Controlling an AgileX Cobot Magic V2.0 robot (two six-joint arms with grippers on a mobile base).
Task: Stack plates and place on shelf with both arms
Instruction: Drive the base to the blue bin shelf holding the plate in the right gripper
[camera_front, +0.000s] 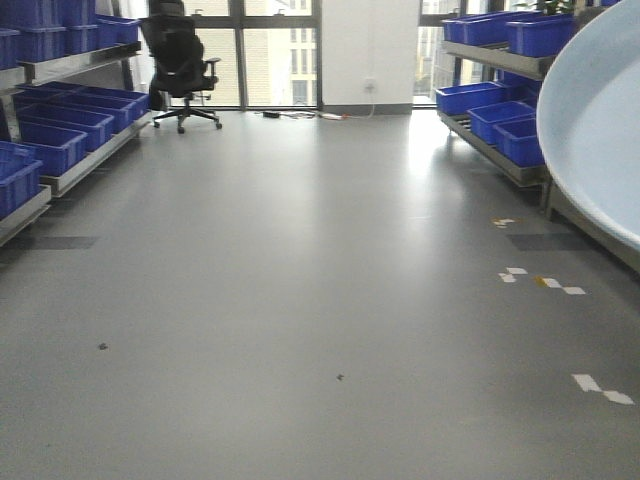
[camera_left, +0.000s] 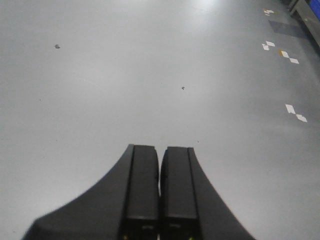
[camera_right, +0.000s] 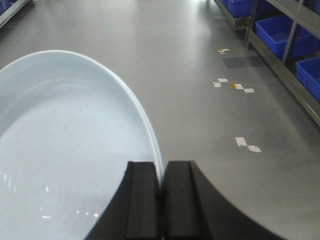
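Observation:
A large pale blue-white plate (camera_right: 65, 150) fills the left of the right wrist view, tilted on edge above the floor. My right gripper (camera_right: 161, 167) is shut on its rim, one black finger on each side. In the front view the same plate (camera_front: 595, 120) hangs at the right edge, cut off by the frame. My left gripper (camera_left: 160, 155) is shut with nothing between its fingers, held over bare grey floor. Steel shelf racks (camera_front: 500, 160) run along the right wall and another shelf rack (camera_front: 80, 165) along the left. Only one plate shows.
Blue plastic crates (camera_front: 495, 30) fill the racks on both sides. A black office chair (camera_front: 182, 65) stands at the far windows. White tape marks (camera_front: 602, 388) dot the grey floor at the right. A white pillar (camera_front: 368, 50) stands at the back.

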